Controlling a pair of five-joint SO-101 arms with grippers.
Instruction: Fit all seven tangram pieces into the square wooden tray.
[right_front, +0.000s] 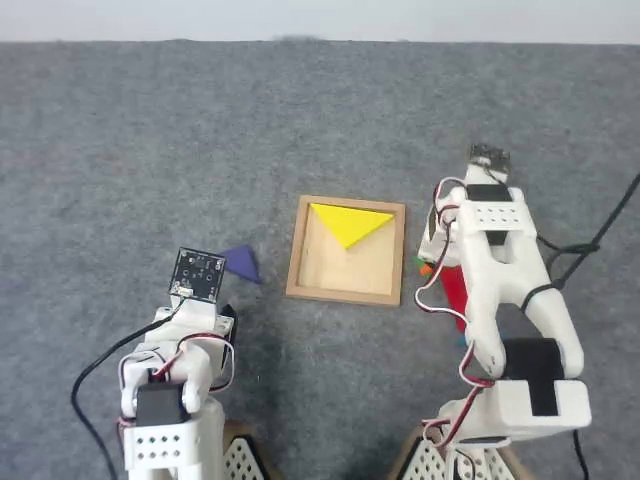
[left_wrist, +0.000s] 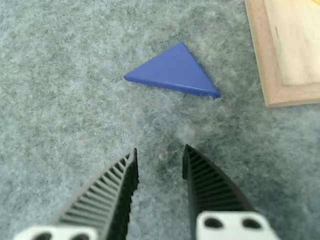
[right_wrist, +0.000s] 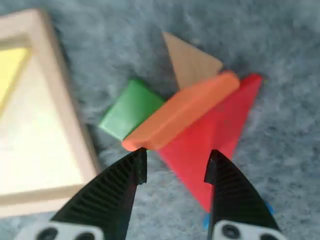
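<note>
**One piece seated, six still loose; both your hands are open and empty.**

Your left hand (left_wrist: 160, 152) has its jaws apart, and the flat blue triangular piece (left_wrist: 172, 71) lies untouched on the grey felt worktop (right_front: 150, 130) just ahead of its fingertips. Beyond it sits the square wooden tray (right_front: 345, 296), holding only the large yellow triangle (right_front: 350, 222) along the rim farthest from your hands. Your right hand (right_wrist: 177, 156), also spread, hangs over the red triangle (right_wrist: 210, 135), with an orange bar (right_wrist: 185, 110) lying across it, touching a green block (right_wrist: 127, 110) and a plain wooden triangle (right_wrist: 192, 62). You look to be at the pick-up step. Next, lower onto one piece and close across its thin edges. The blue one lies alone, so it should be the easier grasp.
</note>
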